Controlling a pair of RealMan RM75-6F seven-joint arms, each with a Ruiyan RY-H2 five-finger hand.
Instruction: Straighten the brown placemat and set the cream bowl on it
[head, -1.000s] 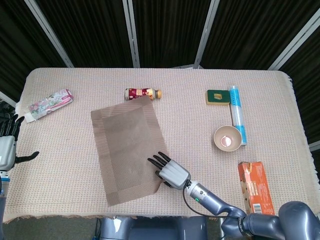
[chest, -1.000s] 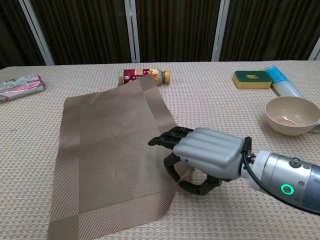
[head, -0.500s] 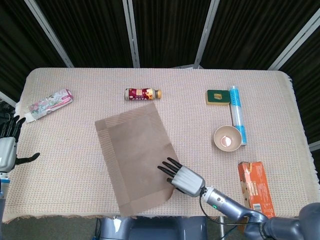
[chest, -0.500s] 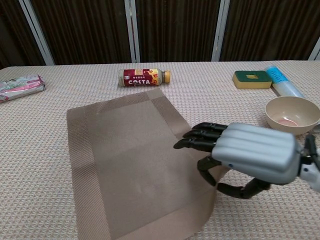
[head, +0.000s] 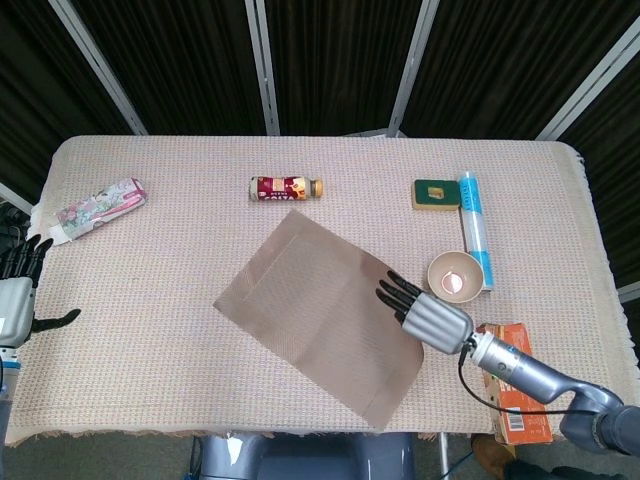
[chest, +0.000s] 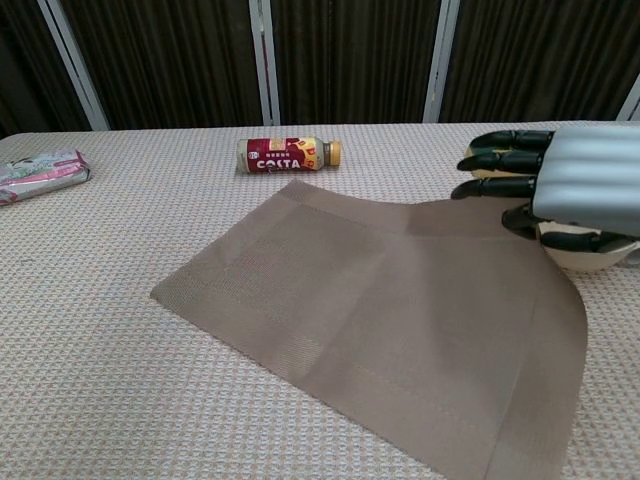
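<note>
Dark slatted panels stand behind a table (head: 150, 330) covered in a beige woven cloth. The brown placemat (head: 320, 310) is the biggest thing on it, lying skewed like a diamond near the front middle, its right edge lifted off the cloth. The right hand (head: 428, 317) grips that raised edge, dark fingers (chest: 497, 160) on top of the mat and the thumb tucked beneath it. The left hand (head: 14, 300) hangs off the table's left side, holding nothing, fingers apart. An orange carton (head: 512, 380) lies at the front right, partly under the right forearm. The cream bowl (head: 456, 276) sits upright just beyond the right hand, touching a blue-and-white tube (head: 474, 222). A floral pouch (head: 98, 208) lies far left, a Costa bottle (head: 286, 187) on its side behind the mat, and a green sponge (head: 435, 193) beside the tube's far end.
</note>
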